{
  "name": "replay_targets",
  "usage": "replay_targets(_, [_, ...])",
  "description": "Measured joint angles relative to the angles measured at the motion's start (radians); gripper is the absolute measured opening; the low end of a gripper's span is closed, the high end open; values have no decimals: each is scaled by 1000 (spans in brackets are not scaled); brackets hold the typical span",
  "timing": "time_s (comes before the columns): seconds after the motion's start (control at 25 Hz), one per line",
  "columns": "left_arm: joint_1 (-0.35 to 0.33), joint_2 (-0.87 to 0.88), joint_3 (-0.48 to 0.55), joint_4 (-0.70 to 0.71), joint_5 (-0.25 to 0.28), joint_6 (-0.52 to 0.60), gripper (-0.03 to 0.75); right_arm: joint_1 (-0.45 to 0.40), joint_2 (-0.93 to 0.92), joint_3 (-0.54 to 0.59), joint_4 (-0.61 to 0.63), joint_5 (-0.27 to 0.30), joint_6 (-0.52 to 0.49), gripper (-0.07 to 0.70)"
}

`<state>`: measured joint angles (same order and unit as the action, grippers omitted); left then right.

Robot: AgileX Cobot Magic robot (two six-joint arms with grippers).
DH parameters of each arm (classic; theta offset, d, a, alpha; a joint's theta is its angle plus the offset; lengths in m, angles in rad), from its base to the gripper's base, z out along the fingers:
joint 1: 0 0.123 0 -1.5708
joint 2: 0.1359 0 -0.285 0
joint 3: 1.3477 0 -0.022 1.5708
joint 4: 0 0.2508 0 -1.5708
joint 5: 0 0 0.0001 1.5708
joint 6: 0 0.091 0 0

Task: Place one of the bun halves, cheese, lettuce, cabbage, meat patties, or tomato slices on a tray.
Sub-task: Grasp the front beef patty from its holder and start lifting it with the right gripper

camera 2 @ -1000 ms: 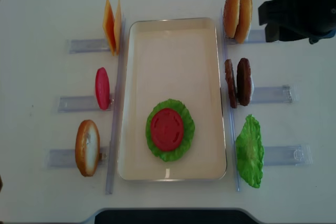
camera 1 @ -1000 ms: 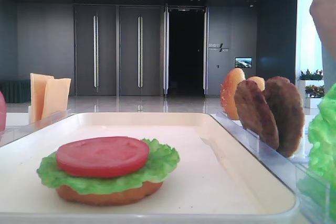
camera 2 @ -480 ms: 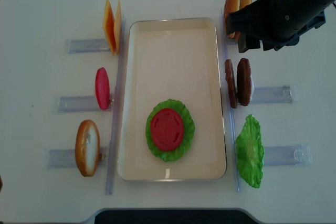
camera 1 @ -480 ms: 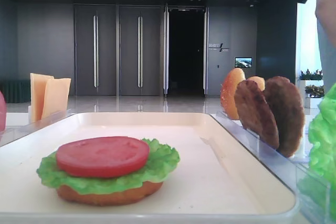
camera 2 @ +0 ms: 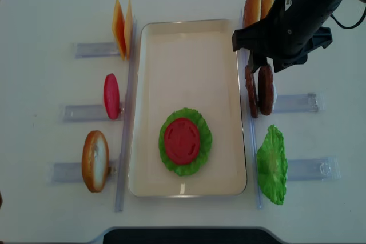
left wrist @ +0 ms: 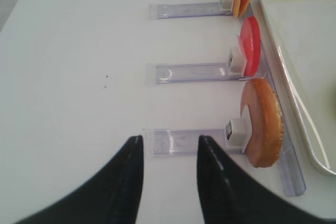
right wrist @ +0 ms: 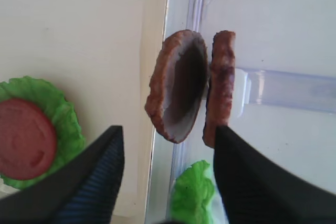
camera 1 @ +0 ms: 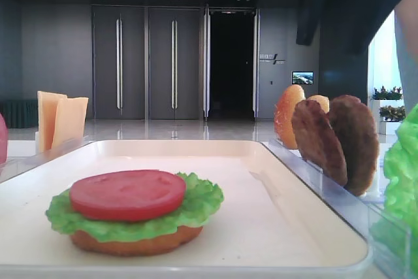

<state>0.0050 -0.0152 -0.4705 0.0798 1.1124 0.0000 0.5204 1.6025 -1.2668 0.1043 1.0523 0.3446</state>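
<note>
Realsense view: right hand (camera 2: 256,61) now over patties (camera 2: 259,90)

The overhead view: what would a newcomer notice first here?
The stack in the near half of the tray: a tomato slice on lettuce, over a bun half seen from the low view. Next, the right gripper, jaws part open, above the two meat patties standing beside the tray's right rim.
</note>
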Motion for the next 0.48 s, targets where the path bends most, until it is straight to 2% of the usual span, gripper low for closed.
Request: replay_targets(0.48, [0, 0, 0, 0, 0, 0, 265, 0, 72, 0, 48, -49, -13, 398])
